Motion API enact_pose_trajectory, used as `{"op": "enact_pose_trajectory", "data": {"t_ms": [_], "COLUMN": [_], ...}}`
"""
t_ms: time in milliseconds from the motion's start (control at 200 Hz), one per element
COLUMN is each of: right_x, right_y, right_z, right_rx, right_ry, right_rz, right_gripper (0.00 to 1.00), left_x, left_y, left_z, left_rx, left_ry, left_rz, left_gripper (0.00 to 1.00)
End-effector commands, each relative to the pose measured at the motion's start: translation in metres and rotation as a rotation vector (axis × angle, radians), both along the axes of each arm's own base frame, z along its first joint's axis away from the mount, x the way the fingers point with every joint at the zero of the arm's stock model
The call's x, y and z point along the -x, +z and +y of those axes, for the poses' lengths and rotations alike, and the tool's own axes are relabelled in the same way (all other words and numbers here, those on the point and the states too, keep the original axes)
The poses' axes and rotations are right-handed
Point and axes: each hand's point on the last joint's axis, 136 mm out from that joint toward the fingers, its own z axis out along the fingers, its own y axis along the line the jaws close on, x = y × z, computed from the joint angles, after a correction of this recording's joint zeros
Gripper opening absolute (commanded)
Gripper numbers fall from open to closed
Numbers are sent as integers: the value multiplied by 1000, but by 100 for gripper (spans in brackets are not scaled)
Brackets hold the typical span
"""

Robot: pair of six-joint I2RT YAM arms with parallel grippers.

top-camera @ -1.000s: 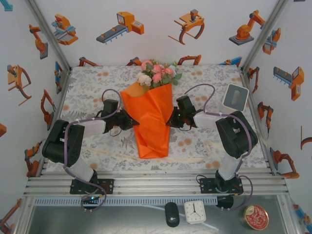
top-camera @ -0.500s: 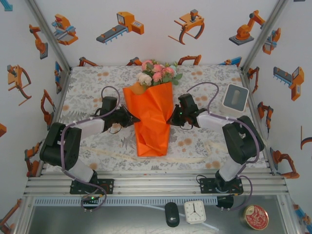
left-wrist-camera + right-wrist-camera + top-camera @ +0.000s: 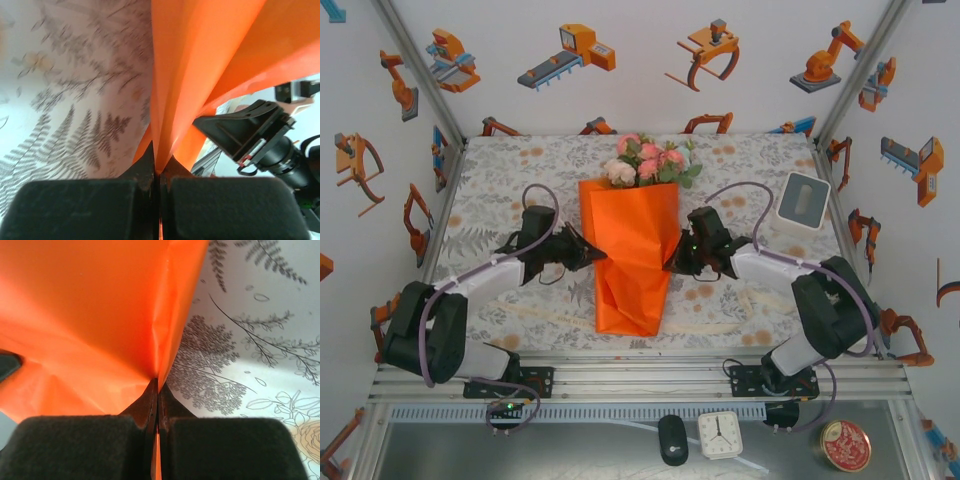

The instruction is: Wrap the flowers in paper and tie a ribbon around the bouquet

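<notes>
The wrapping looks largely done: the paper (image 3: 640, 215) is folded around the stems into a long cone, and the flowers (image 3: 650, 160) crown its 12 o'clock end, with the narrow tip pointing to 6 o'clock. The bouquet (image 3: 628, 285) is held up over the middle of the table (image 3: 500, 180).

The tying does not look begun. The ribbon (image 3: 705, 325) lies loose on the cloth, running roughly from 9 to 3 o'clock across the cone's lower end, where its middle stretch is hidden by the paper. No loop or knot is seen on the cone.

The left gripper (image 3: 592, 254) sits at the cone's 9 o'clock side, its jaws pressed together on the paper's edge; the left wrist view shows the orange folds (image 3: 200, 50) fanning up out of the closed fingertips (image 3: 150, 167). The right gripper (image 3: 673, 262) mirrors it at 3 o'clock, likewise clamped on a thin pinch of the sheet (image 3: 75, 305), which rises toward 12 o'clock from its tips (image 3: 156, 385).

So the bouquet hangs between the two claws, held at both flanks about halfway along its length, while the ribbon lies toward 6 o'clock of both, untouched by either
</notes>
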Motion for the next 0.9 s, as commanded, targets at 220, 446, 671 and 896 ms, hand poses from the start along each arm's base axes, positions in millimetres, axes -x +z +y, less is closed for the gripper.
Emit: {"op": "enact_pose_trajectory", "data": {"t_ms": [220, 446, 671, 896], "right_x": [-1, -18, -3, 41], "right_y": [-35, -30, -1, 11], "right_z": [-16, -17, -52, -147], "right_rx": [117, 145, 178, 316], "right_ry": [-37, -55, -177, -467], "right_rz": [44, 24, 5, 130], "right_gripper": [8, 36, 53, 58], "left_x": [-2, -13, -1, 37], "left_y": [-36, -39, -8, 19], "left_z": [8, 9, 61, 136], "left_rx": [-49, -74, -290, -517], "left_ry": [55, 68, 190, 355], "left_rz": [59, 46, -25, 77], "left_gripper": [19, 45, 69, 70]}}
